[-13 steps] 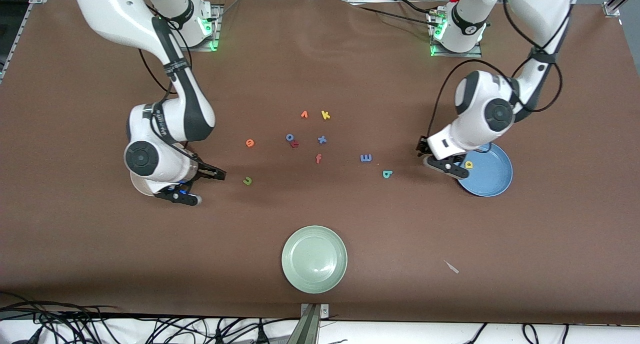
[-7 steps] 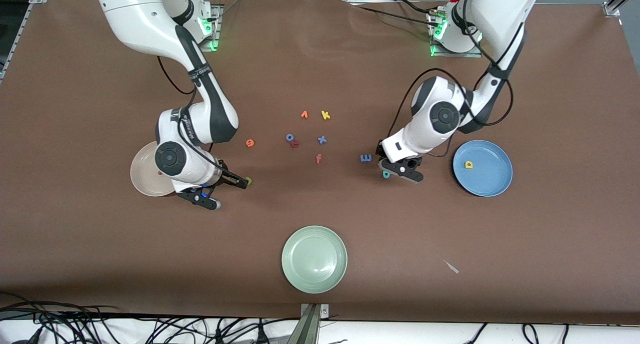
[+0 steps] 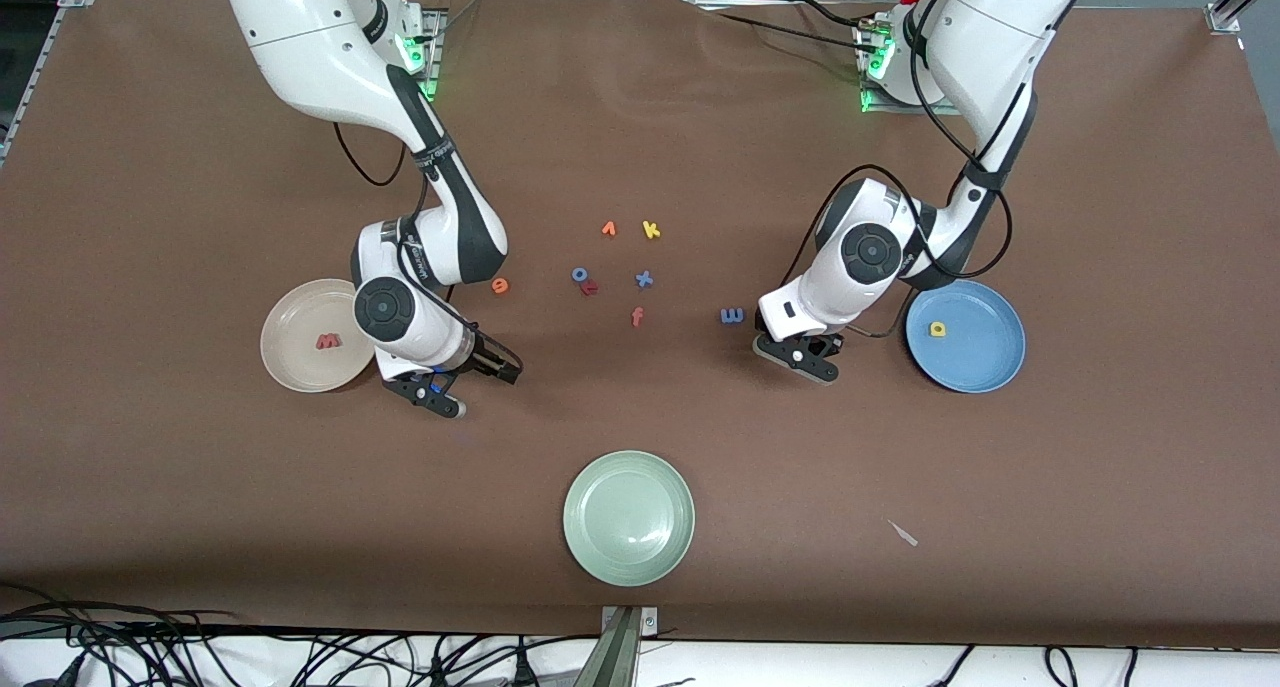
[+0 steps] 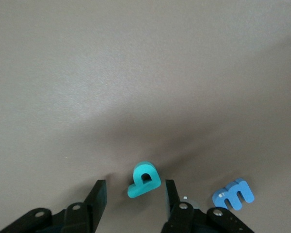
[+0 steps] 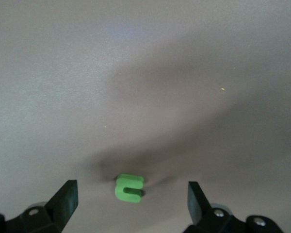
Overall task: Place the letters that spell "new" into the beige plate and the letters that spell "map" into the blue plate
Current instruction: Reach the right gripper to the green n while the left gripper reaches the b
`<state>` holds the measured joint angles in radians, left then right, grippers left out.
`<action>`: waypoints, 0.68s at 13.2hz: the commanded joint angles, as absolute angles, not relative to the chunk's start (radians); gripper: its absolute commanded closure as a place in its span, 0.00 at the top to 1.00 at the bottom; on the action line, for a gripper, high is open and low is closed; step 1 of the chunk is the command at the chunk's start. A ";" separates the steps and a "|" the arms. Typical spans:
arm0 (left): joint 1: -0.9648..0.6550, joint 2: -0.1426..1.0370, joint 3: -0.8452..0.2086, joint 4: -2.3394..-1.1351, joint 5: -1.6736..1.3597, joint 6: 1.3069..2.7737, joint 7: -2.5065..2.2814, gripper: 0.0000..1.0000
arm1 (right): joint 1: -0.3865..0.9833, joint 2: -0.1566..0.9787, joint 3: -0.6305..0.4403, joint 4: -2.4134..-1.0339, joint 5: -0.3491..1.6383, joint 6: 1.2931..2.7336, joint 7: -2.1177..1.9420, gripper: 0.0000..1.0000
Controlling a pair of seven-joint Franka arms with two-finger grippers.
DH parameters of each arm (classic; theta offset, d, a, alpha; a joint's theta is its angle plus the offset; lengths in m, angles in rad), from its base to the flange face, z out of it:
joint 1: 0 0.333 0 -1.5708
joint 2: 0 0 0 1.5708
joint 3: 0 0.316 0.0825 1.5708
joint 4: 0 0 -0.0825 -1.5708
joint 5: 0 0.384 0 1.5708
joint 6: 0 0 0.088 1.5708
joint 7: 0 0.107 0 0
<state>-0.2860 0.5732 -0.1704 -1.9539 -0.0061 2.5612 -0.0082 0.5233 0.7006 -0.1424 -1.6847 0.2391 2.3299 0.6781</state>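
Item one, right gripper (image 5: 131, 204): low over the table just beside the beige plate (image 3: 290, 362), fingers spread wide and holding nothing, with the green "n" (image 5: 129, 187) lying flat on the brown table (image 3: 640, 567) between them — roughly centred in the gap, well apart from either finger, its open mouth turned toward one of them. Item two, left gripper (image 4: 135, 201): low over the table between the light-blue "m" (image 3: 732, 315) and the blue plate (image 3: 985, 367), fingers part-open and bracketing the teal "p" (image 4: 143, 179), which lies flat and tilted, its stem slanting across the gap; each finger stands near the letter, but whether either touches it cannot be made out, so no grip is counted. Each arm is the nearer one to its own letter; my judgement is that both coming moves turn on a straight descent and a squeeze across the letter, the left with far less slack. Already placed: salmon-red "w" (image 3: 327, 342) in the beige plate, yellow "a" (image 3: 937, 329) in the blue plate. Still loose: the "m", and the orange "e" (image 3: 499, 286), which lies beside the right arm's wrist. Also on the table, not wanted: orange "v" (image 3: 608, 229), yellow "k" (image 3: 650, 230), blue "o" (image 3: 579, 274), a red-orange "f" (image 3: 636, 316), a blue "x" (image 3: 644, 279), a pale green plate (image 3: 628, 518) nearest the front camera. Hidden — from the front the "n" and the "p" are both covered by the grippers and show only at the wrists; a red letter touching the "o" is too small to read.
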 commanded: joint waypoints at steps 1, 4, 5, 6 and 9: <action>-0.316 0.600 -0.163 -1.931 0.015 2.571 -0.035 0.57 | 0.537 0.699 -0.143 -1.706 0.259 2.365 0.696 0.98; -0.327 0.615 -0.163 -1.933 0.021 2.595 -0.051 0.58 | 0.540 0.704 -0.143 -1.707 0.259 2.365 0.696 0.90; -0.328 0.620 -0.163 -1.931 0.021 2.597 -0.051 0.58 | 0.541 0.704 -0.143 -1.707 0.259 2.365 0.696 0.87; -0.330 0.623 -0.155 -1.931 0.023 2.597 -0.051 0.57 | 0.541 0.709 -0.143 -1.706 0.261 2.365 0.696 0.83; -0.330 0.627 -0.149 -1.931 0.025 2.605 -0.049 0.45 | 0.546 0.713 -0.143 -1.706 0.293 2.367 0.696 0.69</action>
<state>-0.3171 0.6002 -0.1618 -1.9532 -0.0060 2.5917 -0.0278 0.5350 0.7069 -0.1401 -1.7006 0.2623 2.3483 0.6915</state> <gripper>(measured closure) 0.471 0.247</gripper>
